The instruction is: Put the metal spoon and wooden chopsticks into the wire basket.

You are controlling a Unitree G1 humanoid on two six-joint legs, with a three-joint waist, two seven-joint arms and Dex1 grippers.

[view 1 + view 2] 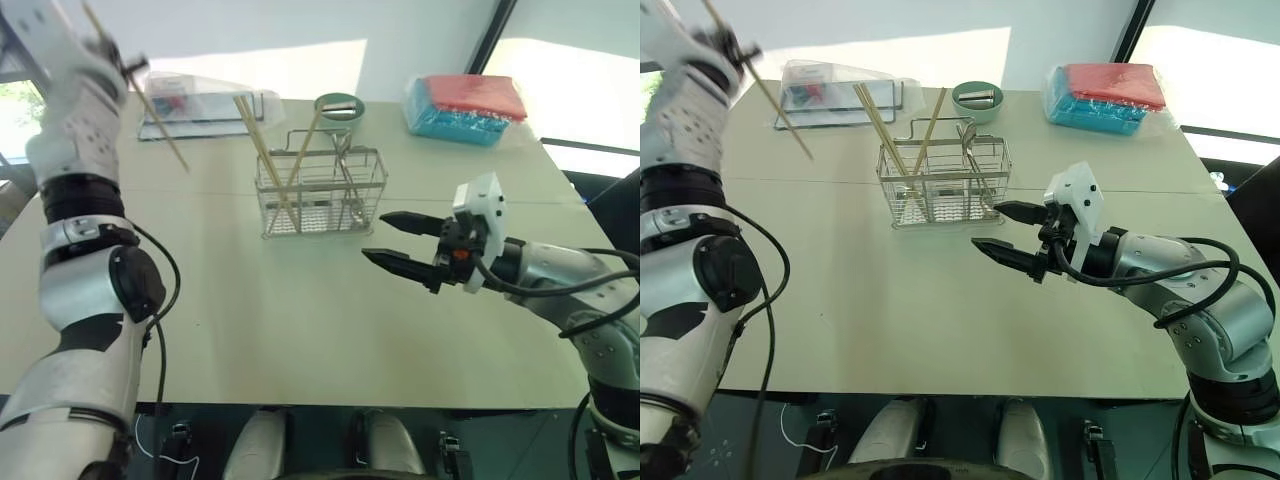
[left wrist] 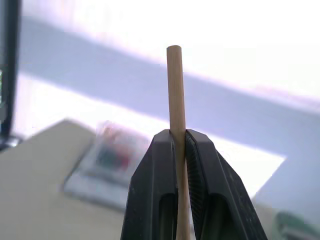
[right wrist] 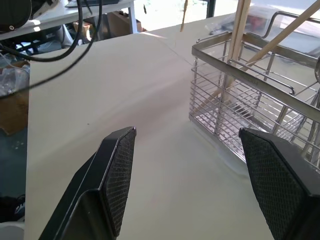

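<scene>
In the left eye view, a wire basket is seen standing upright on the pale surface, toward twelve o'clock from the middle of it. Several wooden chopsticks are leaned inside its left compartment, their tops fanning out above the rim, and a metal spoon is stood in the right part of the basket, its bowl up. A further chopstick is held high in the air at ten o'clock by the left tool, which is clenched on it; the stick slants down toward the surface without touching it. A green bowl is placed just behind the basket at twelve o'clock, a clear plastic packet at eleven o'clock and a red and blue pack at one o'clock.

In the right eye view, the right tool is held above the surface at four o'clock from the basket, near it but apart, its two black fingers spread and nothing between them.

In the left wrist view, the held chopstick is seen pinched upright between the two black fingers, its blunt end rising well past their tips. The packet is blurred behind it.

In the right wrist view, the released fingers are pointed at the bare surface just beside the basket, whose wire wall and leaning chopsticks are seen close by.
</scene>
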